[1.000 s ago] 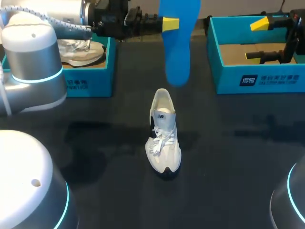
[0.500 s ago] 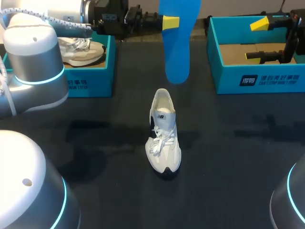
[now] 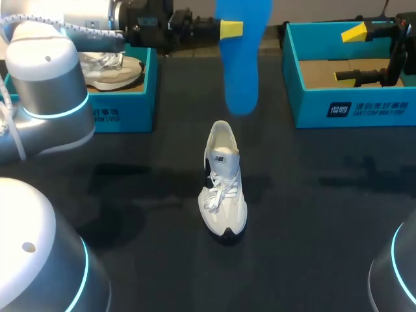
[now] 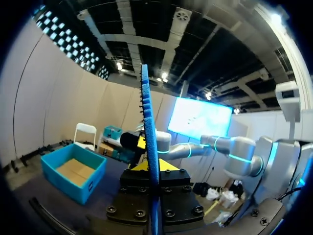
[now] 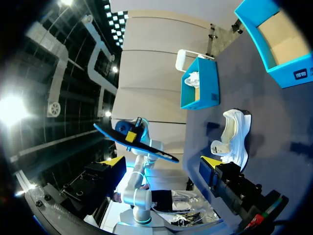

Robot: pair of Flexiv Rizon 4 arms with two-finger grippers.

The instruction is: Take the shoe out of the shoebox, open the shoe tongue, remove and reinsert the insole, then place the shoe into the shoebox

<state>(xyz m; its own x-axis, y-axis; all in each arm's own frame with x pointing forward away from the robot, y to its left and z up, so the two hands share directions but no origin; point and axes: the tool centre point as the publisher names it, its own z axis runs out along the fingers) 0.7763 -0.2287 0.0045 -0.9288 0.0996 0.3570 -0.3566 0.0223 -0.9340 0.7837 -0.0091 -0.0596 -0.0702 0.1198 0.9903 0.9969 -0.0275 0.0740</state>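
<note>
Shoebox (image 3: 364, 107) on the right has the right gripper (image 3: 349, 54) spread wide and empty above it, well apart from the action. Shoe (image 3: 222, 188) stands mid-table, toe toward the robot, heel opening at the far end. Insole (image 3: 242, 65) hangs long-axis down just beyond that heel, pinched in the left gripper (image 3: 234, 29). Reinsertion looks like the left arm's job.

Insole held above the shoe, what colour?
The insole is bright blue; the head view shows it best.
</note>
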